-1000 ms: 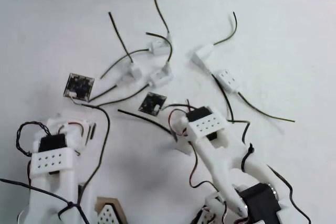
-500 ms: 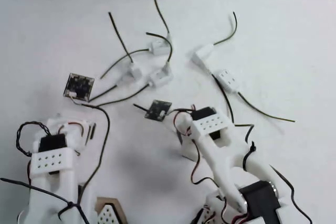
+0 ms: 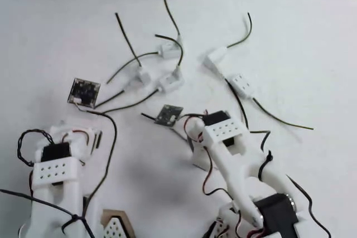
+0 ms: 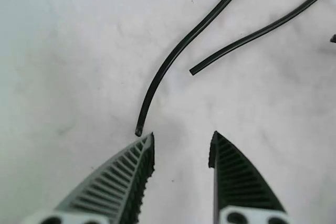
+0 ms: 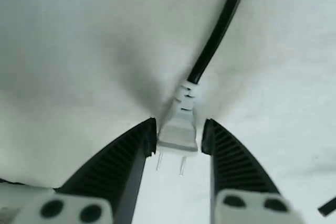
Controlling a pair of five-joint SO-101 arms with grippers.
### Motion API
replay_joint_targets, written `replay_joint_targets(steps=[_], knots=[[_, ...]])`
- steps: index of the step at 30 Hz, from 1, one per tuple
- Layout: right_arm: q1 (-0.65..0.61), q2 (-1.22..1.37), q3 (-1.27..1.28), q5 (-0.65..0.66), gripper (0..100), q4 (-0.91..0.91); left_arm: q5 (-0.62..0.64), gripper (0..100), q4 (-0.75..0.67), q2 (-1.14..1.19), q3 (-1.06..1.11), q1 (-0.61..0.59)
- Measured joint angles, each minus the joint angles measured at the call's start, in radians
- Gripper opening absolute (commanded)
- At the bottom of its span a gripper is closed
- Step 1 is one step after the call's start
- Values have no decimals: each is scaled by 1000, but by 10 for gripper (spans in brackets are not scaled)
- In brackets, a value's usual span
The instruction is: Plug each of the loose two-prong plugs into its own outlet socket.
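We saw the right claw (image 5: 179,124) pinching a white two-prong plug (image 5: 178,136) by its flat sides, just above the white tabletop (image 5: 63,35). The prongs pointed back toward the wrist, and the plug's black cord (image 5: 218,30) ran away from it across the surface. In the high view the right arm (image 3: 223,133) covered the plug. A cluster of white connectors (image 3: 170,83) on dark leads lay beyond it toward the far edge, well apart from the plug. We could not tell which of them were sockets. The left claw (image 4: 181,136) was spread wide over the tabletop, well apart from the plug. The cut end of a loose wire (image 4: 139,128) lay just beside one fingertip.
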Motion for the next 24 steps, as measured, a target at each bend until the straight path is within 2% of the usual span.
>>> replay_joint_targets(steps=[6, 11, 17, 24], knots=[[-29, -118, -34, -28, 205, 126, 0, 181, 0, 0, 0, 0], [-64, -138, 2, -28, 205, 140, 0, 181, 0, 0, 0, 0], [-75, -138, 120, -31, 204, 2, 0, 181, 0, 0, 0, 0], [-75, -104, 147, -31, 204, -44, 0, 181, 0, 0, 0, 0]])
